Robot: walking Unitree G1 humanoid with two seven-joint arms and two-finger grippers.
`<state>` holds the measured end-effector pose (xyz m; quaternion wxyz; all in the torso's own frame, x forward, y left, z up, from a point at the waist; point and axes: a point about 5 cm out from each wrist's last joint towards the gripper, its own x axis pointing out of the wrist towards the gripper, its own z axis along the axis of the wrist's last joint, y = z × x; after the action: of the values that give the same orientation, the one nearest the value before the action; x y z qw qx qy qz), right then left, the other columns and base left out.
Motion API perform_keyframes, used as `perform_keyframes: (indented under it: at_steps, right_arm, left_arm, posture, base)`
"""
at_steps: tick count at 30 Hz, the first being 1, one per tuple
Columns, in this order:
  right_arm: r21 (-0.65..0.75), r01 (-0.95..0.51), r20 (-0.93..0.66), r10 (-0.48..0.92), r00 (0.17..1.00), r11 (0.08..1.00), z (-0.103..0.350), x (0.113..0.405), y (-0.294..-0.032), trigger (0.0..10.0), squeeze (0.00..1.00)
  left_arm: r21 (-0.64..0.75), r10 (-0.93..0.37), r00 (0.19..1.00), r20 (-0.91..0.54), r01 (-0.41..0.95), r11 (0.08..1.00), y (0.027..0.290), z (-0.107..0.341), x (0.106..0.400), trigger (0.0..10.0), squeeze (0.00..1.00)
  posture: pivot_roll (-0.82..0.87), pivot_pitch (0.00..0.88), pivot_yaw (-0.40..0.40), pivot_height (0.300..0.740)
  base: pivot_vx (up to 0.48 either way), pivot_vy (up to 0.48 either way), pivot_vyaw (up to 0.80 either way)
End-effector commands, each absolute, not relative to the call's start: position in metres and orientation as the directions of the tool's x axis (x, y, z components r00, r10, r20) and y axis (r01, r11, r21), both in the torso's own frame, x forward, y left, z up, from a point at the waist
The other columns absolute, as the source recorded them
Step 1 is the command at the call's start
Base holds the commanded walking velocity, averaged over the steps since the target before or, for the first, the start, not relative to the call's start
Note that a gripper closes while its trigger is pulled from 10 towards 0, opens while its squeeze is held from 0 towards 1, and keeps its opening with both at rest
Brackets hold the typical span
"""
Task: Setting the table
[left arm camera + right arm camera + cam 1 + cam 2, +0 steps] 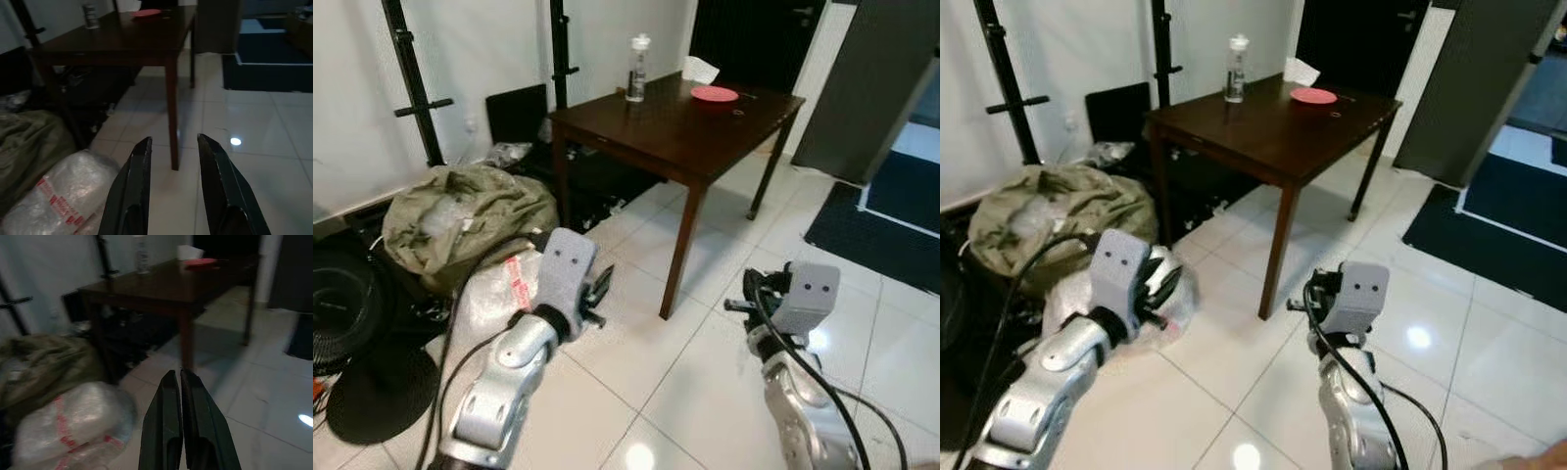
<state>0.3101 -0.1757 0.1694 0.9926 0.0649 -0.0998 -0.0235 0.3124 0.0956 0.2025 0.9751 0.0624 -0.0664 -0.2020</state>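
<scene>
A dark wooden table [685, 137] stands ahead on the white tile floor, beyond both arms. On its far end lie a red plate [715, 94] and a white napkin [700, 70]; a clear water bottle [637, 69] stands upright near the far left corner. My left gripper [600, 289] is held high over the floor, short of the table's near leg, open with nothing between its fingers [139, 161]. My right gripper [742, 294] is also high, to the right of that leg, its fingers [168, 396] shut on nothing.
An olive bag [470, 211] and a bubble-wrap bundle [499, 289] lie on the floor at the left, beside black stand poles [411, 78]. A dark mat [881, 230] lies to the right, and a dark doorway [754, 39] is behind the table.
</scene>
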Motion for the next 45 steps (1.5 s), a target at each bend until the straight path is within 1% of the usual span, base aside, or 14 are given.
perform_keyframes:
  at_steps: [1, 6, 12, 25, 33, 45]
  right_arm:
    - [0.136, 0.047, 0.182, -0.072, 0.981, 0.990, 0.1669, 0.3095, -0.1786, 10.0, 0.00]
    - [0.136, 0.046, 0.181, -0.071, 0.981, 0.990, 0.1670, 0.3096, -0.1785, 10.0, 0.00]
    - [0.136, 0.045, 0.182, -0.070, 0.981, 0.990, 0.1672, 0.3098, -0.1780, 10.0, 0.00]
    - [0.136, 0.045, 0.184, -0.070, 0.980, 0.990, 0.1680, 0.3102, -0.1777, 10.0, 0.00]
    - [0.134, 0.041, 0.186, -0.066, 0.980, 0.990, 0.1682, 0.3104, -0.1768, 10.0, 0.00]
    - [0.122, 0.031, 0.196, -0.055, 0.979, 0.992, 0.1686, 0.3098, -0.1741, 10.0, 0.00]
  left_arm:
    - [0.150, -0.413, 0.907, 0.086, 0.398, 0.905, 0.0920, 0.1981, 0.3115, 10.0, 0.00]
    - [0.150, -0.411, 0.908, 0.084, 0.396, 0.906, 0.0924, 0.1973, 0.3115, 10.0, 0.00]
    - [0.151, -0.409, 0.909, 0.084, 0.395, 0.906, 0.0928, 0.1971, 0.3114, 10.0, 0.00]
    - [0.152, -0.411, 0.908, 0.082, 0.396, 0.905, 0.0926, 0.1965, 0.3118, 10.0, 0.00]
    - [0.152, -0.409, 0.909, 0.079, 0.394, 0.906, 0.0927, 0.1959, 0.3115, 10.0, 0.00]
    - [0.155, -0.405, 0.911, 0.073, 0.390, 0.907, 0.0945, 0.1946, 0.3115, 10.0, 0.00]
  posture:
    - [0.06, 0.046, 0.027, 0.740]
    - [0.06, 0.047, 0.025, 0.740]
    - [0.06, 0.047, 0.025, 0.740]
    - [0.06, 0.049, 0.027, 0.740]
    - [0.06, 0.051, 0.026, 0.740]
    - [0.07, 0.060, 0.026, 0.740]
  base:
    - [0.000, 0.000, 0.00]
    - [0.000, 0.000, 0.00]
    - [0.000, 0.000, -0.80]
    - [0.000, 0.000, 0.00]
    - [0.000, 0.000, -0.80]
    - [0.000, 0.000, 0.00]
